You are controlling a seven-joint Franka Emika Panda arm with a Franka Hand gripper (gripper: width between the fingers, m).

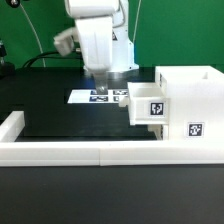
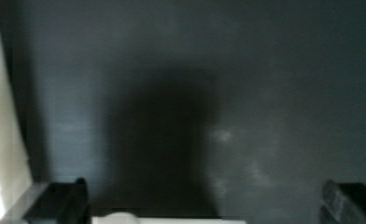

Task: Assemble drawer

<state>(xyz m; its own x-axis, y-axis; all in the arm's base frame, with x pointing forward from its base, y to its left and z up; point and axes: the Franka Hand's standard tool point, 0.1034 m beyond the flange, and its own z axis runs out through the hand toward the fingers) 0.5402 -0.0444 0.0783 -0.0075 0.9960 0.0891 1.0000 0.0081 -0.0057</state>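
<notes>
White all over, that's the arm (image 1: 97,35) in the exterior view: smooth, rounded, glossy casing, with a blocky pale housing low on the wrist. A grey, darker-edged module juts off on the exterior view's left of it. Below sits the tool (image 1: 99,84), a short dark grey piece under the white shell. In the wrist view its fingers (image 2: 63,200) show as two black, squared, blurry shapes.

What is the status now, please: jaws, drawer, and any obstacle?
Gripper above black table, jaws apart, holding nothing. Housing against wall, one tray partly slid in. Nothing in the way.
</notes>
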